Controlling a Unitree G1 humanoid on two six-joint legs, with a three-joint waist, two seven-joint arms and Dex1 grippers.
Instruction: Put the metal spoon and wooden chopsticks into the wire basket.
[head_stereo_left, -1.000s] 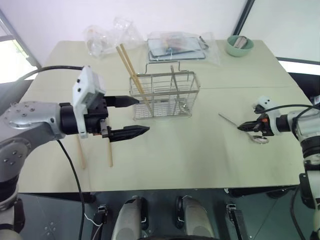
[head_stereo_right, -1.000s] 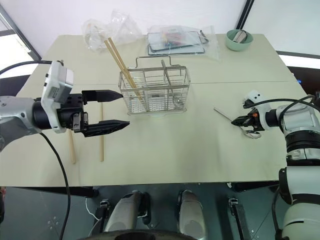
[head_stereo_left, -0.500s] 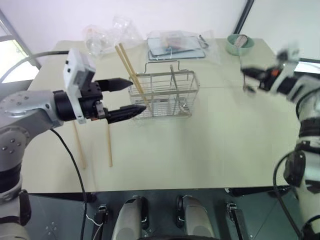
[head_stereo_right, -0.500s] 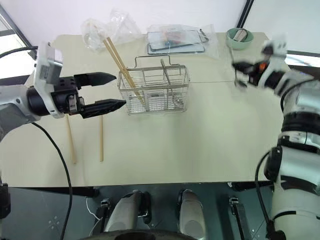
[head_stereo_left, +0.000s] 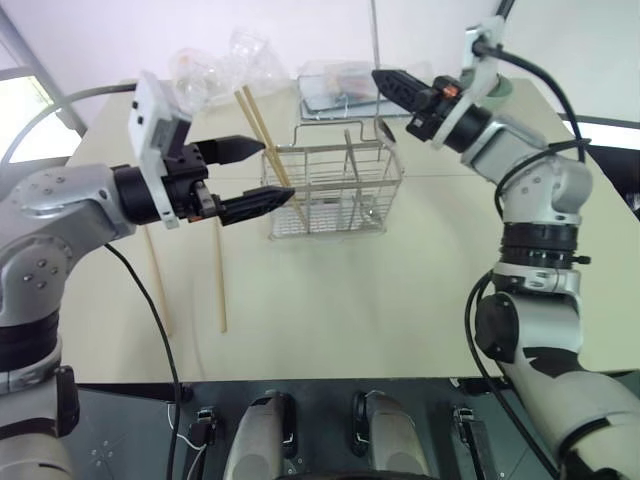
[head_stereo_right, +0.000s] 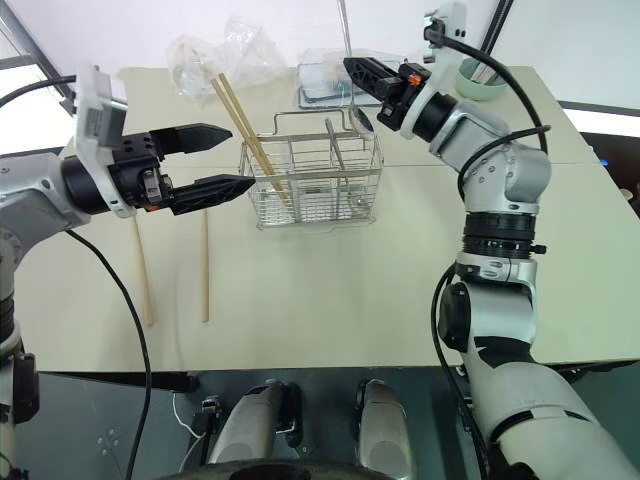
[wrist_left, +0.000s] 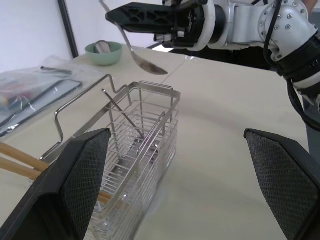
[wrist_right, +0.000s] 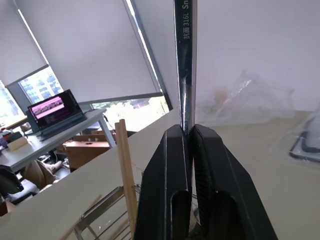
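Just left of the wire basket (head_stereo_left: 335, 190), the left gripper (head_stereo_left: 262, 176) hangs level with its fingers spread wide and nothing between them, while two wooden chopsticks (head_stereo_left: 186, 280) lie flat on the table (head_stereo_left: 400, 300) beside the basket and two more lean inside its left end. Above the basket's far right corner, the right gripper (head_stereo_left: 388, 84) is clamped tight on the metal spoon (head_stereo_right: 350, 60), which hangs upright, bowl down over the rim. Its handle top is cut off; the handle reads "316L" beside small characters I cannot make out.
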